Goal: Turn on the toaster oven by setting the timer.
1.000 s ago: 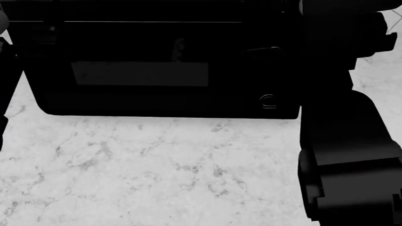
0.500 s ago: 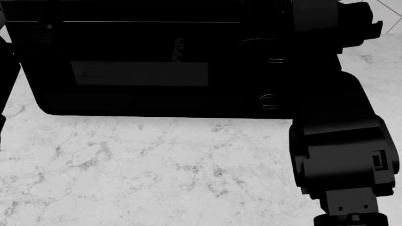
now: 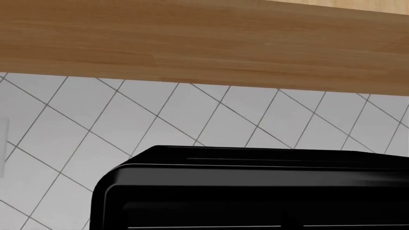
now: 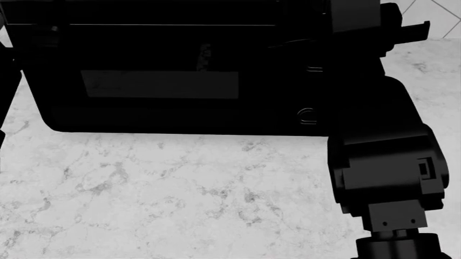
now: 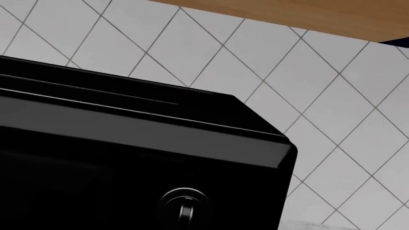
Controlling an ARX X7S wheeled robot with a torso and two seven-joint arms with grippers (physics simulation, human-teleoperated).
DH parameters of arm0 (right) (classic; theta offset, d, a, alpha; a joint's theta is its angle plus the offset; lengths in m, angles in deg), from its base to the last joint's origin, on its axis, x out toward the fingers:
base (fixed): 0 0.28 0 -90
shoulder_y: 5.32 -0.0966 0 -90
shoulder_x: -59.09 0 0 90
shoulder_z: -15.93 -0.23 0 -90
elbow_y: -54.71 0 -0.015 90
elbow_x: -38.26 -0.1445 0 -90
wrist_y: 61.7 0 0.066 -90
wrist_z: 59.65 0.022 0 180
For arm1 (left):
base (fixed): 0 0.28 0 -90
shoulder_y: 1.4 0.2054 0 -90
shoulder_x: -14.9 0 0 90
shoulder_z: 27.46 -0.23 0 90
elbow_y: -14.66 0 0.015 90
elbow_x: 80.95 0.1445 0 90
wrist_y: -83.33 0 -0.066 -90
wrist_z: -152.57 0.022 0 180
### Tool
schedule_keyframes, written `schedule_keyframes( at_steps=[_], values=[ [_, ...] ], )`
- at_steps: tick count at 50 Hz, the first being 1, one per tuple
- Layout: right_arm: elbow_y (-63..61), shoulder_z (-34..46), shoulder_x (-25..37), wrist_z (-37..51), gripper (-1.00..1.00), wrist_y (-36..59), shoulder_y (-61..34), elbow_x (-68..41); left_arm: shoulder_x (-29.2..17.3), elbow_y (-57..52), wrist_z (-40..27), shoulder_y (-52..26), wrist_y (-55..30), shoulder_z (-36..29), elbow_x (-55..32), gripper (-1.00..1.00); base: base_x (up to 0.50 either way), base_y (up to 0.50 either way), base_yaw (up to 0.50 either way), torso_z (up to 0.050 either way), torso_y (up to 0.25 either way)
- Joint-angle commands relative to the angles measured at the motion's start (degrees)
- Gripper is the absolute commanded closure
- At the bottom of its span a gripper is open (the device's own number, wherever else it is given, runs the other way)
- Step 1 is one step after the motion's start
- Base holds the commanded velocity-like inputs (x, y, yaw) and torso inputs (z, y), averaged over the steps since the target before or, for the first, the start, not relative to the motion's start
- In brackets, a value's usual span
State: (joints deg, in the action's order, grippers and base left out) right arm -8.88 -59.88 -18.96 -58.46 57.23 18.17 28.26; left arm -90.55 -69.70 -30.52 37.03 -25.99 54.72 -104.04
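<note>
The black toaster oven [image 4: 158, 59] stands at the back of the marble counter, its dark glass window facing me. Two round knobs show in a column on its right side, one low [image 4: 307, 116] and one above it [image 4: 314, 68]. My right arm [image 4: 385, 162] rises along the oven's right end, and its gripper merges with the black front near the knob column. The right wrist view shows the oven's upper right corner [image 5: 255, 143] and a round knob [image 5: 185, 203] close ahead. The left wrist view shows the oven's upper left corner [image 3: 191, 177]. No fingers show in either wrist view.
White marble counter [image 4: 165, 194] lies in front of the oven. A diagonal white tile backsplash [image 5: 332, 96] and a wooden cabinet underside [image 3: 191, 43] are behind and above it. My left arm [image 4: 6, 81] shows as a dark strip at the left edge.
My right arm has moved left toward the oven's knob column, and more of its forearm and wrist joint has come into view at the lower right. The oven has not moved.
</note>
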Motion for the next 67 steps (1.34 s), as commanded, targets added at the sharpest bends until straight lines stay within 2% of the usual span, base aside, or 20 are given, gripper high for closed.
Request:
schedule_keyframes(
  at_steps=[1, 10, 31, 67],
  values=[
    [2.83, 0.02, -0.75, -0.09, 1.00, -0.75, -1.09, 1.69, -0.10, -0.09, -0.20, 0.05, 0.05, -0.11, -0.24, -1.00, 0.02, 0.00, 0.01, 0.000, 0.000],
    [1.56, 0.24, -0.84, 0.12, 1.00, 0.30, -1.41, 1.42, -0.38, -0.79, -0.53, 0.25, -0.30, -0.02, -0.60, -1.00, 0.02, 0.00, 0.01, 0.002, 0.000],
    [-0.38, -5.53, -2.03, 3.04, 1.00, 0.13, -1.36, -3.16, -0.46, -0.56, -0.51, 0.02, 0.05, -0.54, -0.73, -1.00, 0.02, 0.00, 0.01, 0.001, 0.000],
    [-1.18, -19.22, -4.18, 8.11, 1.00, -0.62, -0.23, -14.61, -1.19, -2.03, -1.42, -0.19, -0.71, -1.09, -1.40, -1.00, 0.01, 0.00, 0.00, 0.001, 0.000]
  ],
)
